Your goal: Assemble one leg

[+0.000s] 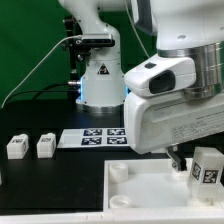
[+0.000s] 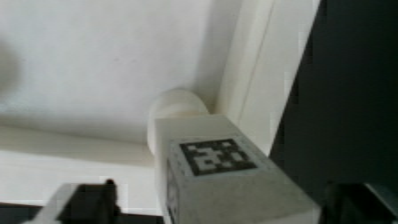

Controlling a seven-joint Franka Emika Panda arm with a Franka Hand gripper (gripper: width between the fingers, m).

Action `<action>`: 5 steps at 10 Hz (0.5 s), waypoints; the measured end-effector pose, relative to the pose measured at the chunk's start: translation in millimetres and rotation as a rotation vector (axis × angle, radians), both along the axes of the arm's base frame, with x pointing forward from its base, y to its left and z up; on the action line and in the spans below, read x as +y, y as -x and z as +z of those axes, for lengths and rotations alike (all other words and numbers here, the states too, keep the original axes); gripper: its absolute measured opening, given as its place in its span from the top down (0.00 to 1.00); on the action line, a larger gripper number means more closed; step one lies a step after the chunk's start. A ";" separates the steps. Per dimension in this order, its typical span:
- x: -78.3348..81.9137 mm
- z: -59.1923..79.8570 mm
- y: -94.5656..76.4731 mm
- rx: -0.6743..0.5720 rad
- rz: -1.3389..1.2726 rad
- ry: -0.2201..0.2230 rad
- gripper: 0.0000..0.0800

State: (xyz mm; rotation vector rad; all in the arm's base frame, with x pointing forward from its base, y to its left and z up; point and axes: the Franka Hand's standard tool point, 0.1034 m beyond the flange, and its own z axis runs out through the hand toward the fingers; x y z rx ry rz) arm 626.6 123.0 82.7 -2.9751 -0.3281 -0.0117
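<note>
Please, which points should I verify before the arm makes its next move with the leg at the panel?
1. The leg lies between the claw fingers: ok.
2. The claw is closed on the leg: not ok, gaps show on both sides.
3. The leg is seated in a socket of the panel: cannot tell.
4. The two spare legs are far from the claw, at the exterior view's left: ok.
5. The panel lies flat: ok.

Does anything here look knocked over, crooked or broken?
Nothing stands out. Two spare legs lie flat side by side at the exterior view's left, and the marker board lies flat. Another leg stands on the white panel between the gripper fingers. The pictures are too blurred to judge a slight tilt.
</note>
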 end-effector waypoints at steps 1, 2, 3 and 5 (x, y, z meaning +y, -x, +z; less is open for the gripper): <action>0.1 0.0 0.0 0.002 -0.011 -0.001 0.53; -0.1 -0.1 0.0 0.005 -0.035 -0.001 0.53; -0.5 -0.1 -0.1 0.005 -0.033 -0.001 0.61; -0.5 0.1 -0.4 0.021 -0.149 -0.001 0.61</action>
